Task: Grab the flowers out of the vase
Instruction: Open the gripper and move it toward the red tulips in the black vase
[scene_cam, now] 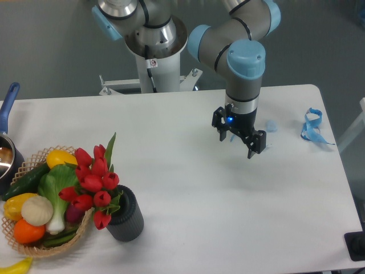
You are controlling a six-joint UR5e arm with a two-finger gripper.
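Tulips not yet picked up

The gripper [239, 140] hangs empty, fingers spread, well apart from the red tulips [92, 184], which sit in the dark ribbed vase [126, 217] beside the wicker basket [25, 244]; approach, grasp and lift remain.

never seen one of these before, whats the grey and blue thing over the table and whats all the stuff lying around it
The grey and blue thing is a robot arm, bolted behind a white table. The single picture comes from a fixed camera looking down at the table from the front.

At the arm's tip is its end effector, a black two-finger part for grasping. It hangs above the table's right half with its fingers apart and holds nothing.

At the front left stands a dark grey vase with a bunch of red flowers in it. Beside it sits a wicker basket of vegetables. A pot with a blue handle shows at the left edge, and a blue ribbon lies at the far right.
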